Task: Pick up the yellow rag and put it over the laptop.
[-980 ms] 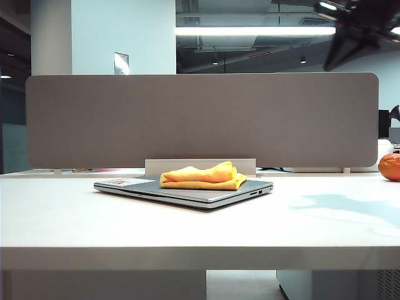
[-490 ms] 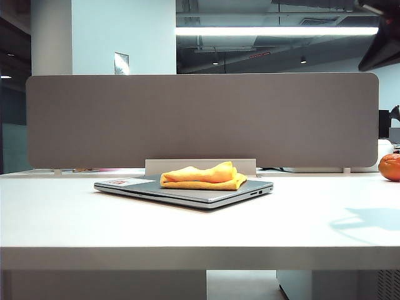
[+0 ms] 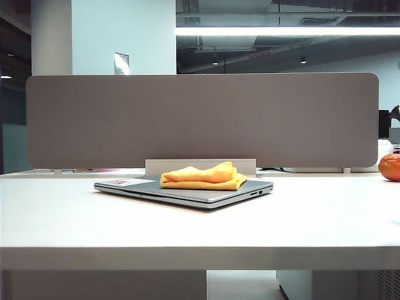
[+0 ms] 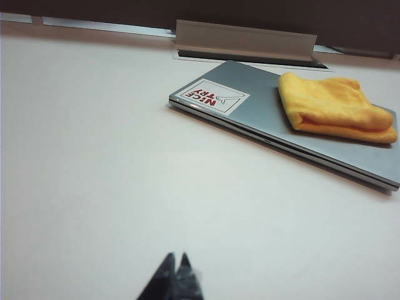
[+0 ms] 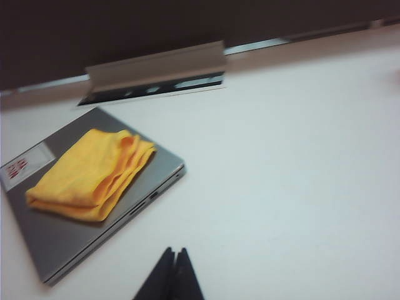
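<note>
1. Thin silver-grey laptop (image 3: 187, 190): closed, flat on the white table (image 3: 200, 228), just ahead of the grey partition screen (image 3: 200, 119) and the pale cable-tray flap (image 3: 200, 166) at the table's rear edge.
2. Laptop lid: white-and-red sticker (image 4: 214, 97) at one corner; side ports (image 3: 257, 193) visible on the edge facing the right of the exterior view.
3. Soft yellow-orange folded rag (image 3: 203, 176): resting on the laptop lid, rumpled, covering the half of the lid away from the sticker; remainder of the lid bare.
4. Same rag in the wrist views (image 4: 334, 107) (image 5: 94, 172): folded in layers, wholly on the lid, one folded edge near the port side of the laptop (image 5: 75, 231).
5. Left hand (image 4: 174, 269): tips together, nothing between them, above bare table, well apart from the laptop (image 4: 281, 119) and on its sticker side.
6. Right hand (image 5: 173, 265): tips pressed together, nothing gripped, above bare table near the laptop's port-side corner, clear of the rag.
7. Neither hand visible in the exterior view.
8. Round glossy orange fruit (image 3: 390, 167): at the far right edge of the exterior view, well apart from the laptop.
</note>
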Tool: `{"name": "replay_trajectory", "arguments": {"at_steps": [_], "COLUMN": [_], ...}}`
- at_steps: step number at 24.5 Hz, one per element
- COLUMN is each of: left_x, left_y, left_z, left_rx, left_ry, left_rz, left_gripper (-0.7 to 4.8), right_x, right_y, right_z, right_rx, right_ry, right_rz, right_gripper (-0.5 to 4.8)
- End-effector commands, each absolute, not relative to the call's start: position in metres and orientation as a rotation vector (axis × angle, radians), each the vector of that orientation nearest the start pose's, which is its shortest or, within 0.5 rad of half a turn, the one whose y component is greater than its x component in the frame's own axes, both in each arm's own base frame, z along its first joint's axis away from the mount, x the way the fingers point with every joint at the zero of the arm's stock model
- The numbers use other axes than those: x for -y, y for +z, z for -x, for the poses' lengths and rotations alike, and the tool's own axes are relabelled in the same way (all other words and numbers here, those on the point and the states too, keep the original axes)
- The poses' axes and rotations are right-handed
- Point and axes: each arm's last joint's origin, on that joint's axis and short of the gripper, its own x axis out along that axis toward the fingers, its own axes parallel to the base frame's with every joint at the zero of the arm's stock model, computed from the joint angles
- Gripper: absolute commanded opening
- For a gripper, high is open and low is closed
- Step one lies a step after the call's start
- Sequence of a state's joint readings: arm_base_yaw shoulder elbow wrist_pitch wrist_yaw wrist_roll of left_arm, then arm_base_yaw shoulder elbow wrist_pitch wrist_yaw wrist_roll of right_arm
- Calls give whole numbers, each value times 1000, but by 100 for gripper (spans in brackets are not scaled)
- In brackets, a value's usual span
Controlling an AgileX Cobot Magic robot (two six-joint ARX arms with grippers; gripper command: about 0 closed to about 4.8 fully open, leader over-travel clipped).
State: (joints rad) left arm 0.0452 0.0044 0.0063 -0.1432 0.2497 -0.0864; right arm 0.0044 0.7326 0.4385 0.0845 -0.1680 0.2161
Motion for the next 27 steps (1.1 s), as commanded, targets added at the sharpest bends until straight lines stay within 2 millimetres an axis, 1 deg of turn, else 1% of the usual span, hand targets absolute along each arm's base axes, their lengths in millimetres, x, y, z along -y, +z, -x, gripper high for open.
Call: {"name": "replay_trajectory", "arguments": {"at_steps": [1,3,4,7,9,13,19,23,27], "left_x": [3,2,1,0,1,1,1,1,1], "left_y": [152,152,152,152,152,152,152,152,152], "left_z": [-96,-96,-96,-96,-96,-96,-96,-96,-96], "left_rx": [-144,-144,-143,-142,-142,-142,-142,-143,-143], "left_ry": [-188,-166,-141,-116,-117,-118,-118,-119,-119], "left_rz": [105,104,102,100,101,101,101,101,101], "left_gripper": [-6,-6,-6,-6,-6,-6,-6,-6,-6], "right_x": [-5,-5,-5,-5,-4,-2,-2,-1,-1], "right_y": [237,229,220,211,202,194,181,176,171], "right_z": [-157,-150,-144,-138,-132,-125,-110,-103,-96], "right_rx": [-179,-166,-164,-163,-152,-119,-96,-51,-10], "right_ry": [133,134,129,126,93,48,44,10,13], "right_rz": [-239,-238,-238,-239,-243,-249,-264,-270,-272], "right_gripper": [-2,-2,-2,-2,-2,-2,-2,-2,-2]}}
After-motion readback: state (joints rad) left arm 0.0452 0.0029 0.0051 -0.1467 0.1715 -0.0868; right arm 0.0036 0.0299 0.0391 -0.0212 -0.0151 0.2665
